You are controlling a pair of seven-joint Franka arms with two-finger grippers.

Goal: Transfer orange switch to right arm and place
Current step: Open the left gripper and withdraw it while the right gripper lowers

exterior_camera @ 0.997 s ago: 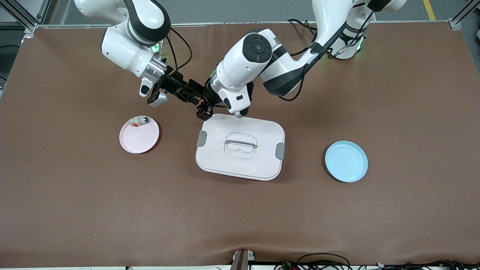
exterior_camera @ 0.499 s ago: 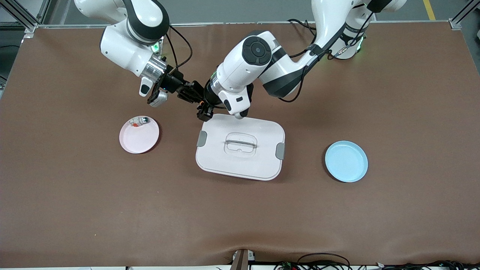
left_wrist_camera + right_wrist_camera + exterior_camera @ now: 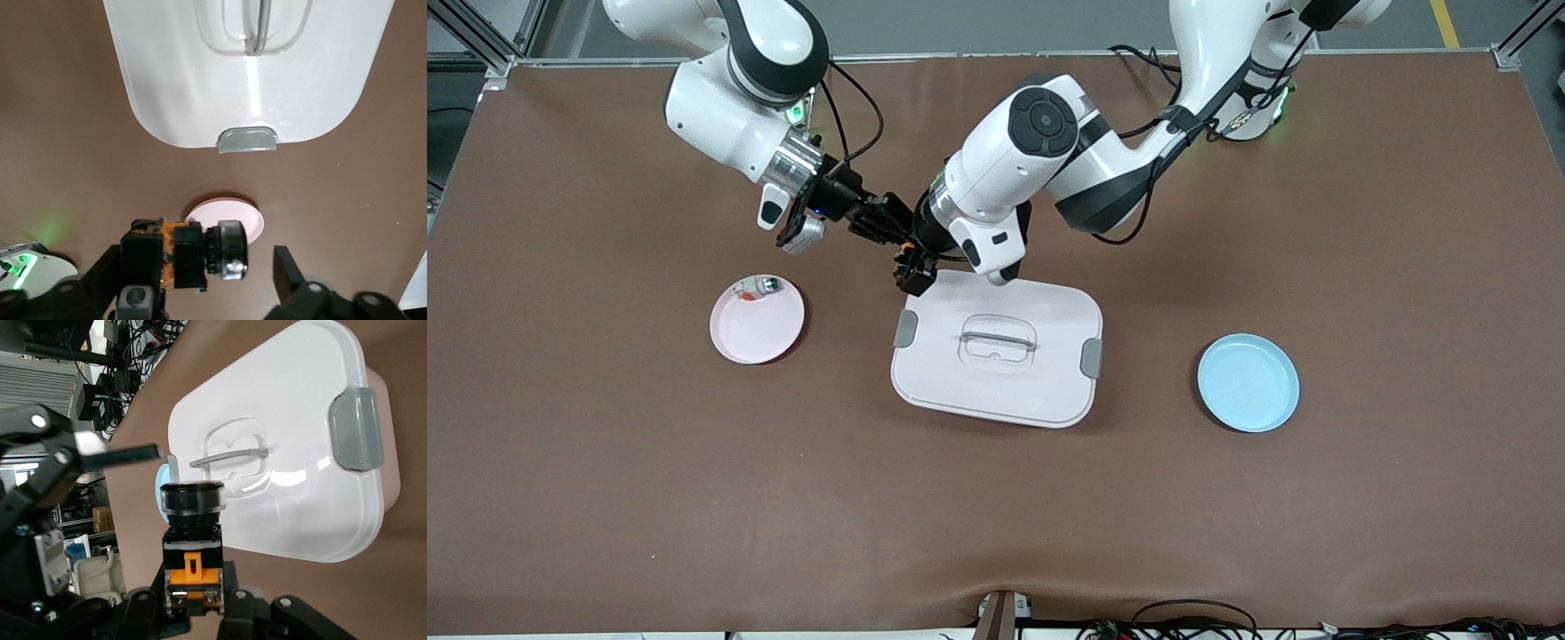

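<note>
Since a second ago: left arm's elbow has lifted slightly; grippers hardly shifted, meeting over bare table just past the box's [image 3: 996,356] edge nearest the bases.

Right gripper [image 3: 193,603] clenched on the switch [image 3: 192,540], holding its orange-and-black base, round end pointing out. Left gripper [image 3: 200,267] released: in its wrist view one finger stands clear of the switch with a gap showing, the other sits beside the body. Handover looks done on the right arm's side.

Switch: small, rigid plastic, light by the look of it. Smooth round cap probably slippery; the squared base is the better hold, and that is where it is held.

Room: left fingers close on either side of the switch, so the left arm should back straight out before the right swings. Box lid just below. Pink plate [image 3: 757,320] toward the right arm's end, with a small silver piece [image 3: 758,287] at its rim; open table between. Blue plate [image 3: 1248,383] well apart, toward the left arm's end.
</note>
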